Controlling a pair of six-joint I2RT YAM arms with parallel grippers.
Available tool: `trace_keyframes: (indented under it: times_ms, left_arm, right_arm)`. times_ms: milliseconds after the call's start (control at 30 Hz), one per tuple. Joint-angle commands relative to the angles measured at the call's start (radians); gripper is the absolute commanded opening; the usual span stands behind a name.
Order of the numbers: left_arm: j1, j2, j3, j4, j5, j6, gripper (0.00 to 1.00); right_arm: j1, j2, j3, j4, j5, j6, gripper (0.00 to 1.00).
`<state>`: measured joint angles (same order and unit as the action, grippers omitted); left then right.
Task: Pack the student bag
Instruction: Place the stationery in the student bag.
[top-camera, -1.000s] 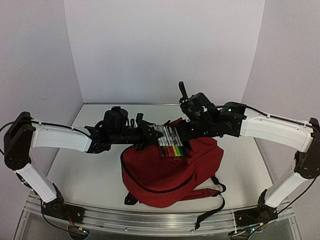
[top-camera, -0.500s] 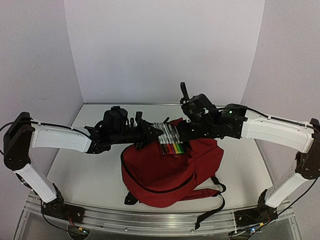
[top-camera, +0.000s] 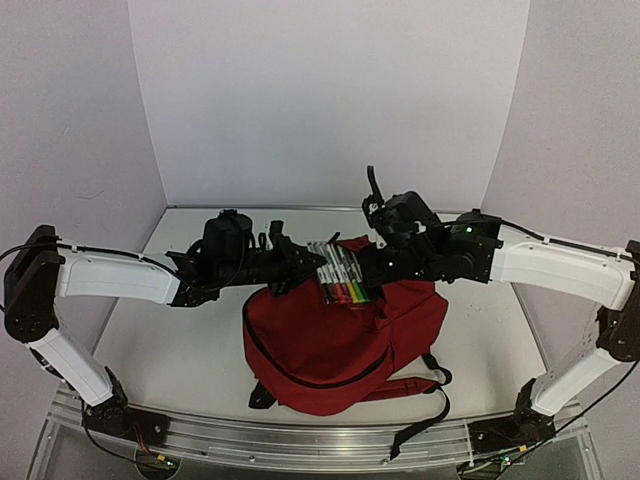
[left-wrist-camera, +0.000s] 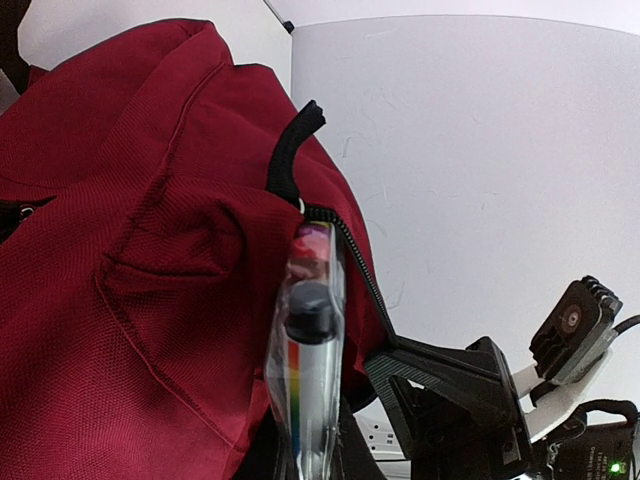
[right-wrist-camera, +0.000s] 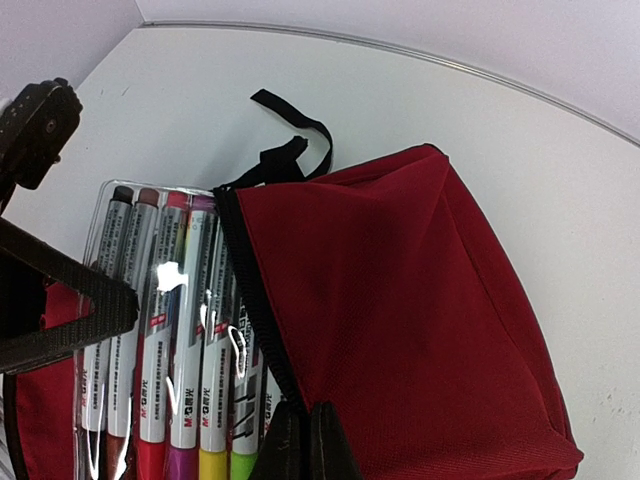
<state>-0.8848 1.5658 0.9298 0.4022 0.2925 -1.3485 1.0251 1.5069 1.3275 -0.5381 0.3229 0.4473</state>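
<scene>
The left gripper (top-camera: 311, 265) clamps a pack of markers (top-camera: 340, 278) at the far end of the red backpack (top-camera: 320, 350); the right gripper (right-wrist-camera: 305, 440) is closed on its zipper edge

A: Where was the student bag (top-camera: 330, 345)?

B: It lay red and slumped in the middle of the white counter (top-camera: 170, 330), with its black straps (top-camera: 425, 395) trailing toward the near edge.

A: And the pack of markers (top-camera: 340, 275)?

B: It was up over the bag's far end. The left fingers (top-camera: 308, 266) were at one side of it and the right fingers (top-camera: 376, 262) at the other.
</scene>
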Motion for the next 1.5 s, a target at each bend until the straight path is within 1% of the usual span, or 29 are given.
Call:
trace_keyframes:
  times_ms: [0,400,600,667,767,833,900,967,1033,1167,1233,1367,1433,1467]
  left_arm:
    - [0.037,-0.027,0.058,0.17,-0.129,-0.047,0.0]
    - [-0.02,0.097,0.095,0.279,-0.216,-0.039,0.0]
    - [-0.064,0.129,0.145,0.212,-0.279,0.02,0.0]
    - [-0.075,0.144,0.136,0.207,-0.323,0.012,0.0]
    - [-0.077,0.177,0.135,0.196,-0.317,-0.008,0.0]
    - [-0.077,0.188,0.145,0.154,-0.301,-0.01,0.04]
    - [-0.077,0.187,0.166,0.081,-0.263,0.013,0.11]
    - [-0.077,0.176,0.19,-0.012,-0.231,0.048,0.23]
    - [-0.077,0.162,0.21,-0.1,-0.223,0.088,0.31]
    - [-0.077,0.124,0.218,-0.21,-0.208,0.138,0.46]
    - [-0.077,0.109,0.222,-0.265,-0.201,0.161,0.51]
    - [-0.077,0.089,0.226,-0.349,-0.185,0.188,0.54]
    - [-0.078,0.083,0.211,-0.35,-0.175,0.187,0.54]
    - [-0.078,0.084,0.207,-0.347,-0.168,0.186,0.51]
  right_arm:
    - [0.018,-0.058,-0.009,-0.04,0.001,0.011,0.0]
    - [0.026,-0.039,0.024,0.005,-0.073,0.096,0.0]
    - [0.026,-0.037,0.016,0.022,-0.059,0.125,0.0]
    - [0.026,-0.038,0.017,0.031,-0.054,0.136,0.0]
    - [0.026,-0.04,0.021,0.04,-0.051,0.144,0.0]
    - [0.026,-0.041,0.022,0.041,-0.048,0.145,0.0]
    - [0.027,-0.045,0.021,0.04,-0.045,0.146,0.0]
    - [0.026,-0.054,0.014,0.04,-0.041,0.145,0.0]
    - [0.026,-0.06,0.008,0.04,-0.039,0.147,0.0]
    - [0.026,-0.067,0.0,0.04,-0.039,0.151,0.0]
    - [0.027,-0.065,-0.001,0.04,-0.04,0.152,0.0]
    - [0.026,-0.058,0.005,0.04,-0.042,0.15,0.0]
    - [0.026,-0.055,0.008,0.041,-0.043,0.146,0.0]
    - [0.026,-0.053,0.009,0.04,-0.044,0.146,0.0]
